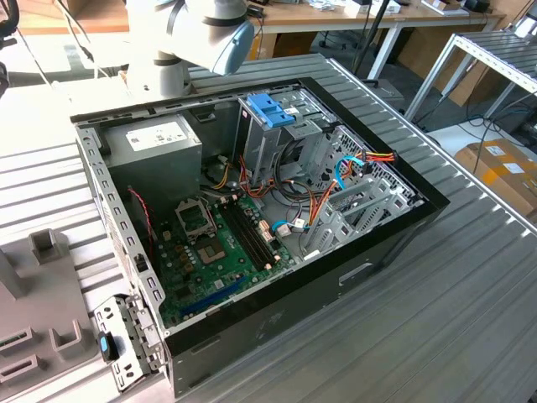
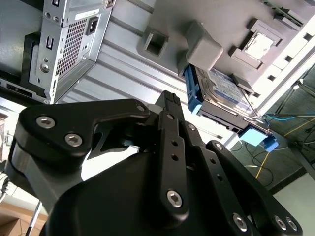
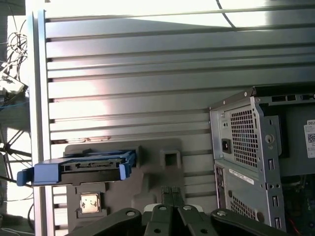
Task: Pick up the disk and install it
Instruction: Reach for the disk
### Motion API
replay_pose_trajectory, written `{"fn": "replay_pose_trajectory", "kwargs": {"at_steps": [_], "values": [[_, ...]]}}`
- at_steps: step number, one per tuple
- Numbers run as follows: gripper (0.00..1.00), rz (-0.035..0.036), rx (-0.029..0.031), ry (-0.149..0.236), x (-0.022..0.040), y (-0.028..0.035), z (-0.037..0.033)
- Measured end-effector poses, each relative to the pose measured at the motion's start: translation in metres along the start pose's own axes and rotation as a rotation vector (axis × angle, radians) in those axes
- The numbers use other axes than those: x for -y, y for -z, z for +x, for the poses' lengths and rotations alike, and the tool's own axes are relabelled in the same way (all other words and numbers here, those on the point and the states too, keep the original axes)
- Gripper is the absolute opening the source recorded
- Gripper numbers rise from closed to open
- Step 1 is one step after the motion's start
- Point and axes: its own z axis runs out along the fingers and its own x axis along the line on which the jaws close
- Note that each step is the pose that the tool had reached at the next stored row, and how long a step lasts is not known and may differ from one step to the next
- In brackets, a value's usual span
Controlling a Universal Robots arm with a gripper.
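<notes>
The disk (image 3: 93,166), a dark metal drive framed by light-blue rails, lies in a slot of a grey holder block (image 3: 157,182) on the ribbed table. In the second wrist view the disk (image 2: 219,91) shows its labelled face under a grey lug of that block. My gripper (image 3: 171,193) hangs clear of the disk, over the block's edge between it and the computer case (image 3: 256,147). Its two fingertips (image 2: 170,101) are pressed together with nothing between them.
The open computer case (image 1: 252,210) lies on the ribbed metal table (image 1: 436,302), with a blue-handled drive cage (image 1: 271,109), motherboard and loose cables inside. The arm (image 1: 197,34) stands behind it. The grey holder block (image 1: 38,290) also carries a small square chip (image 3: 90,202).
</notes>
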Motion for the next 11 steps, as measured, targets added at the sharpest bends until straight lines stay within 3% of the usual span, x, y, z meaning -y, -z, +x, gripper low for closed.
{"fn": "replay_pose_trajectory", "kwargs": {"at_steps": [11], "values": [[0.11,0.0001,-0.0001,0.0,0.0003,0.0002,0.0034]]}}
